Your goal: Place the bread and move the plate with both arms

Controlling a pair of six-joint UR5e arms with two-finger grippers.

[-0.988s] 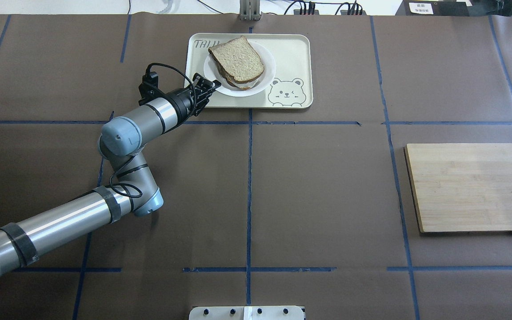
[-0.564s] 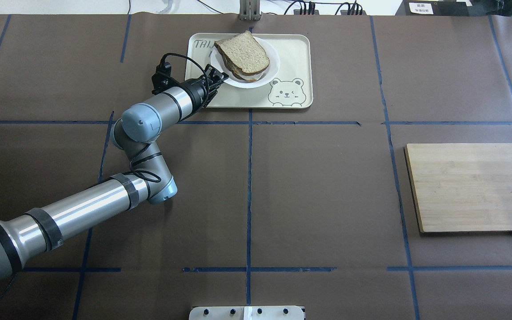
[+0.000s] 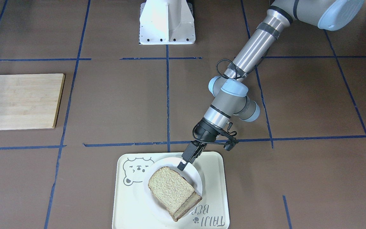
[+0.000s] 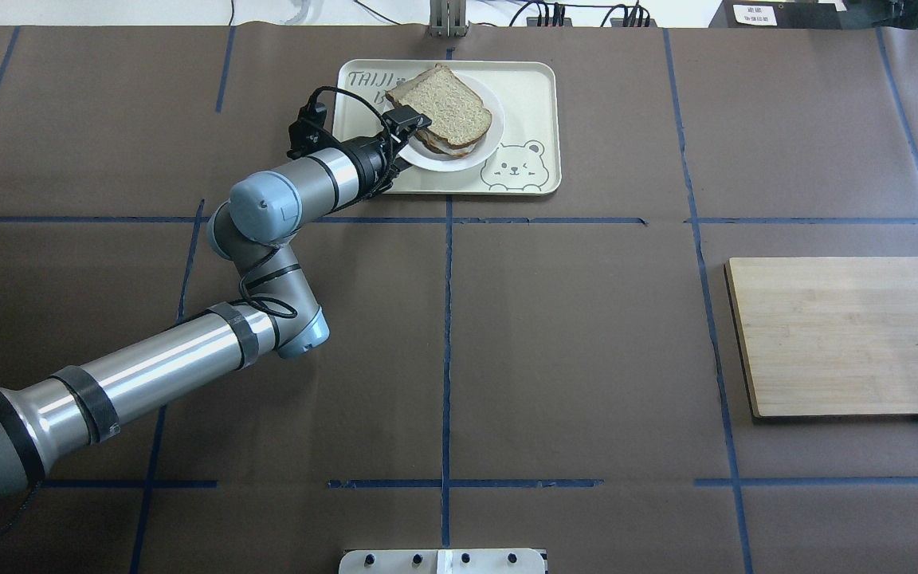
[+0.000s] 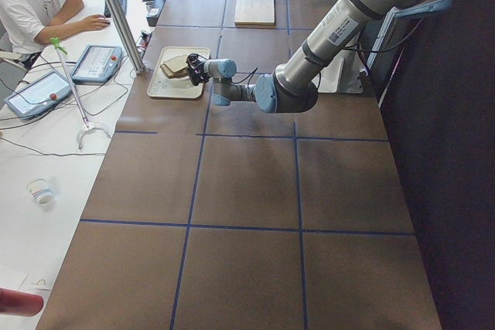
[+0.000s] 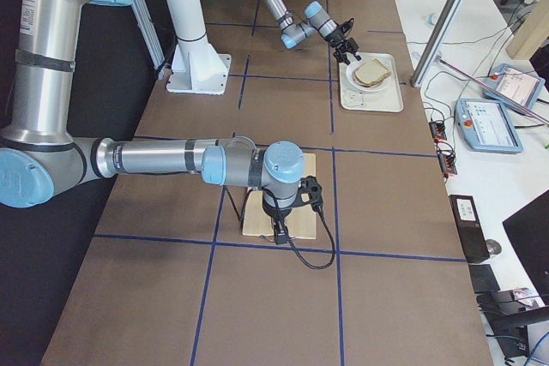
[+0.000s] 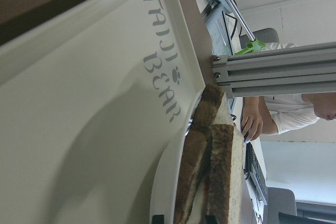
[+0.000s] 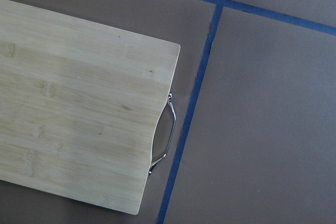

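The brown wholemeal bread [image 4: 443,102] lies on top of a second slice on the small white plate [image 4: 459,159], which sits on the cream bear tray [image 4: 523,88]. My left gripper [image 4: 409,121] is at the plate's left rim and opening; the front-facing view shows the gripper [image 3: 182,165] on the plate [image 3: 167,163] next to the bread [image 3: 170,189]. The left wrist view shows the plate's rim [image 7: 163,182] and both slices edge-on [image 7: 202,182]. My right gripper [image 6: 276,233] hangs over the cutting board; I cannot tell whether it is open or shut.
A wooden cutting board [image 4: 845,335] with a metal handle [image 8: 163,140] lies at the table's right. The tray [image 3: 214,178] is at the far middle edge, close to an aluminium post [image 5: 116,17]. An operator [image 5: 31,1] sits beyond that edge.
My left arm has reached farther forward and to the right. The plate with the bread has shifted to the right on the tray along with the gripper.
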